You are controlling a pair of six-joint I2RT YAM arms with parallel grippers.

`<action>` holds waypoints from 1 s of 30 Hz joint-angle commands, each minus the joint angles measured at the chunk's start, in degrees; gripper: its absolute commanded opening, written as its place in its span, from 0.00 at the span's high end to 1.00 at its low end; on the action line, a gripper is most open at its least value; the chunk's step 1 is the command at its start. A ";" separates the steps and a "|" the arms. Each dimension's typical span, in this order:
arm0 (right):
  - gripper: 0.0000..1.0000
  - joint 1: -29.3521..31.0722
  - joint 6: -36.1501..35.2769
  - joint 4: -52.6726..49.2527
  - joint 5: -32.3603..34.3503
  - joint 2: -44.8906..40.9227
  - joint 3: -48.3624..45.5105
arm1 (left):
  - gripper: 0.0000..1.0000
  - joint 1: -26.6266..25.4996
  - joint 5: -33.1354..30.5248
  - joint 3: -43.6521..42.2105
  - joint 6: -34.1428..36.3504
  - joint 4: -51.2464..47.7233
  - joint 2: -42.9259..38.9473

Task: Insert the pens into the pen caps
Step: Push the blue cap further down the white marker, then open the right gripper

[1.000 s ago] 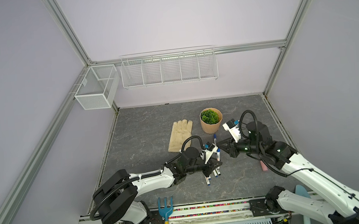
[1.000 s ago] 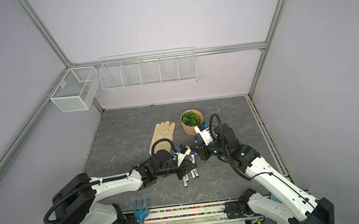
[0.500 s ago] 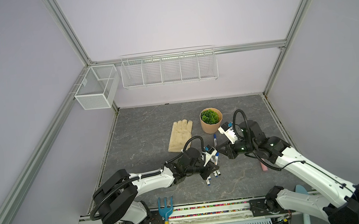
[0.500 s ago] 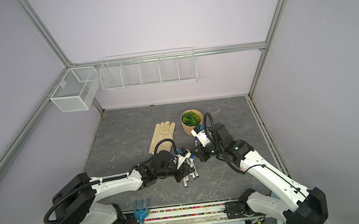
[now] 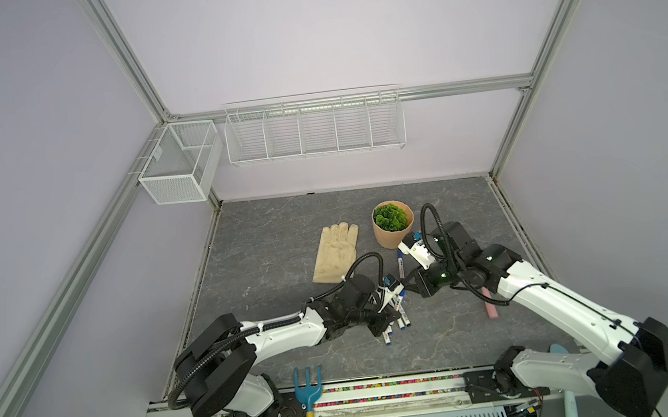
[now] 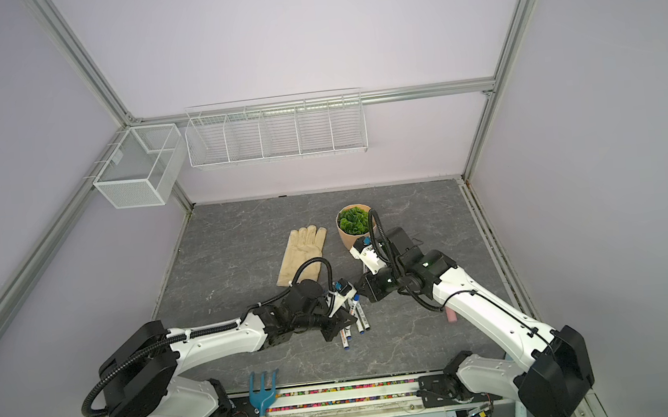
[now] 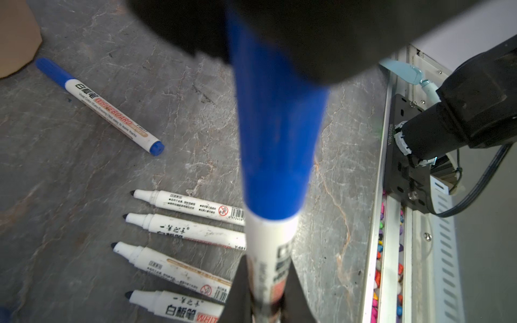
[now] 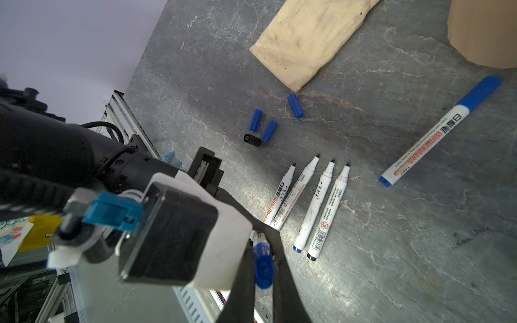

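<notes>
Right wrist view reveals four loose caps unseen above; left jaws grip a pen, right jaws its cap.

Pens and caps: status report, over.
Left gripper shut on pen, right gripper shut on blue cap, cap over tip. Four uncapped pens lie loose. No obstruction seen.

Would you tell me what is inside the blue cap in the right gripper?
The front end of the white pen held by the left gripper; the cap hides its tip.
</notes>
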 commanded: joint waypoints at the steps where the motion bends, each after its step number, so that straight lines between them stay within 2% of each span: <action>1: 0.93 4.38 -1.88 -6.24 -12.90 2.02 0.12 | 1.00 0.06 -2.88 4.98 1.59 10.84 -1.74; 9: 0.93 5.79 -0.10 -5.92 -11.30 6.23 -2.86 | 1.00 0.32 -1.54 4.91 -5.11 24.81 -0.41; 15: 0.93 5.77 0.17 -5.03 -9.38 6.65 -3.34 | 1.00 3.06 -0.78 5.60 -12.34 38.08 0.93; 22: 0.93 5.65 0.59 -3.82 -9.69 8.71 -3.24 | 1.00 4.46 -1.72 6.12 -14.90 42.13 0.65; 30: 0.93 2.69 2.19 -0.15 -7.38 6.96 -3.67 | 1.00 4.64 -5.83 4.34 -15.12 37.28 0.79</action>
